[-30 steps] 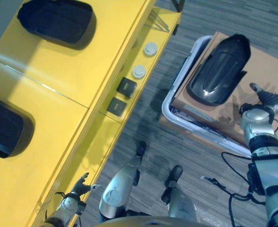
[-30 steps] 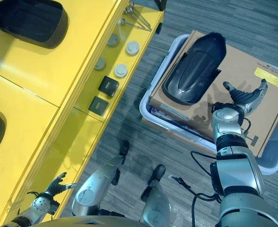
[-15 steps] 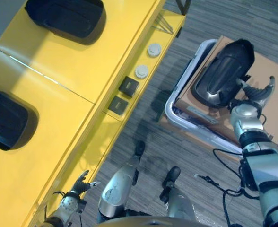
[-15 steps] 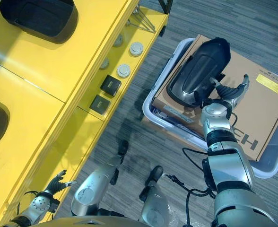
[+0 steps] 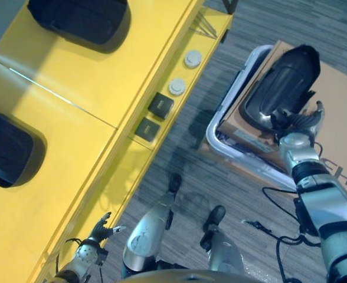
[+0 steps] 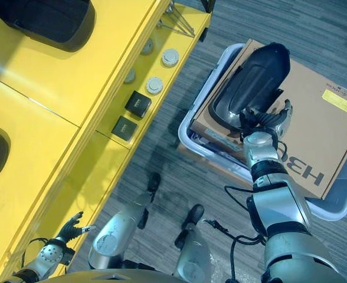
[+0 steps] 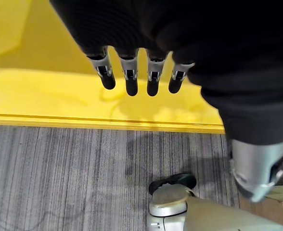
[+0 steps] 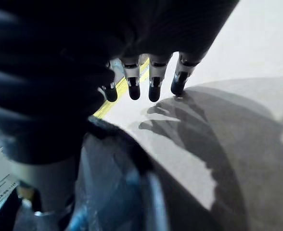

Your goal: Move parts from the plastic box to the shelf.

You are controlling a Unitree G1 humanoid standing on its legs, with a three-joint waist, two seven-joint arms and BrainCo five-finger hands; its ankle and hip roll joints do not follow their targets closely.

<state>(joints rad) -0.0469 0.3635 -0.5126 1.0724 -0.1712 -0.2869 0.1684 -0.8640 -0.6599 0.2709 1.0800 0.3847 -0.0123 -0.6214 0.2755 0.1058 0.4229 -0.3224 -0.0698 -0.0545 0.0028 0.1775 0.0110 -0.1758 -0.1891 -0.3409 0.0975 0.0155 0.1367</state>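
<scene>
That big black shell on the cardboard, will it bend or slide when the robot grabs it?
The black shell part looks like moulded plastic, so probably stiff and light for its size. Its glossy, curved surface may slip under the open right hand. Lying on flat cardboard, it would likely slide when pushed.

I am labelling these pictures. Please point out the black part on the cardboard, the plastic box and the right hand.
black part (image 6: 253, 79): right eye view, middle of its shell.
plastic box (image 6: 192, 115): right eye view, its pale rim.
right hand (image 6: 262, 122): right eye view, its palm.
</scene>
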